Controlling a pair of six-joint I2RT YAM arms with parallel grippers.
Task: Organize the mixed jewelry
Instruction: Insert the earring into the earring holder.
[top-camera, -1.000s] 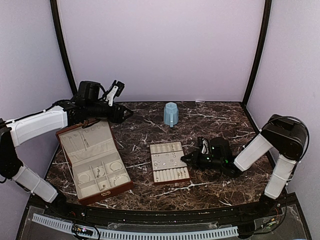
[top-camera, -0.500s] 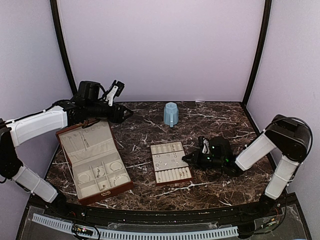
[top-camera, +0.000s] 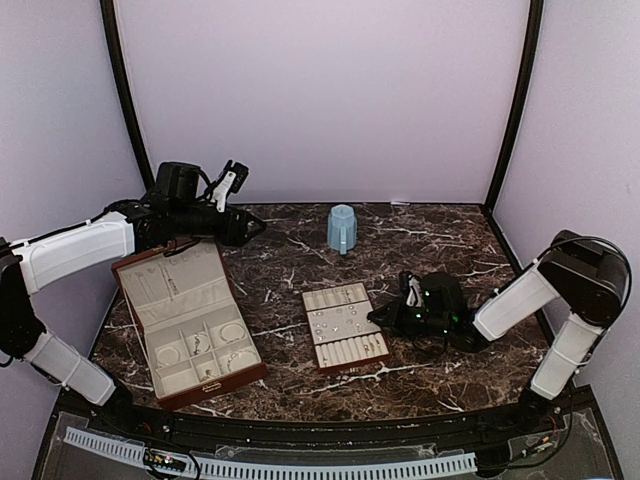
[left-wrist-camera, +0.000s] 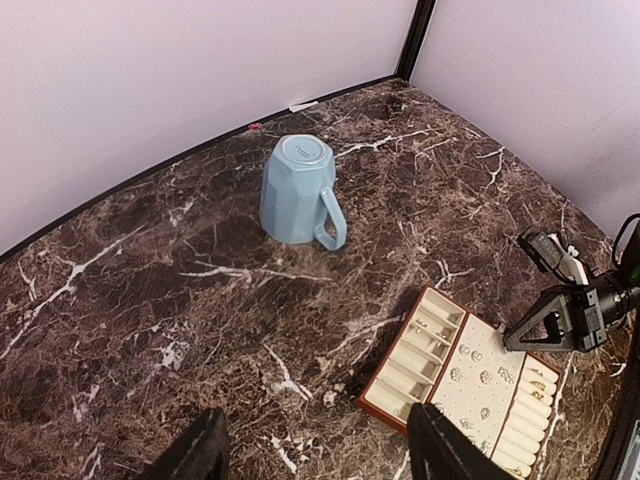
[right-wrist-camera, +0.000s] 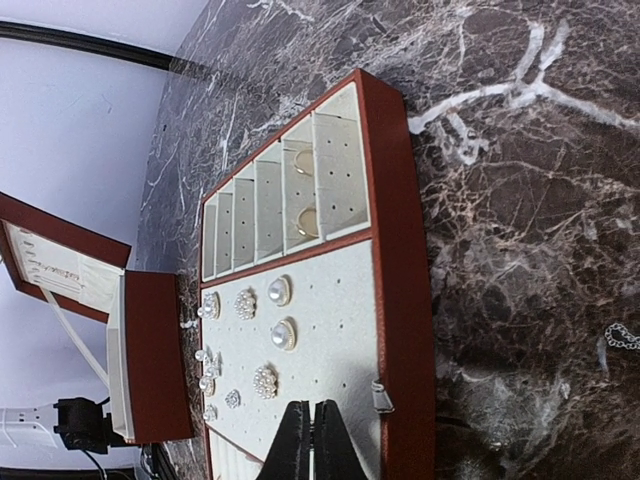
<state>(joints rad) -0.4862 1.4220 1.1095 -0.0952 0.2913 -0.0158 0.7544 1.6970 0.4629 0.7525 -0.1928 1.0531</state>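
Observation:
The jewelry is tiny silver and pearl pieces. Several studs (right-wrist-camera: 284, 333) sit on the pad of the cream slotted tray (top-camera: 352, 350), and several rings (right-wrist-camera: 305, 222) stand in its slots. A small silver piece (right-wrist-camera: 383, 397) lies by the tray's rim. A short chain (right-wrist-camera: 622, 337) lies on the table. Hoops (top-camera: 232, 332) lie in the open reddish-brown box (top-camera: 190, 375). My right gripper (right-wrist-camera: 310, 440) is shut, low over the stud pad, and nothing shows between its tips; in the top view it (top-camera: 373, 316) is at the tray's right edge. My left gripper (left-wrist-camera: 318, 455) is open, high above the table left of the tray (left-wrist-camera: 430, 345).
A light blue mug (top-camera: 342, 229) stands upside down at the back middle; it also shows in the left wrist view (left-wrist-camera: 297, 190). The box's lid (top-camera: 165, 275) stands open at the left. Dark marble table (top-camera: 450, 250) with purple walls around it.
My right gripper has shifted slightly to the right, and the tray's near end has moved a little right with it. The left arm has not moved.

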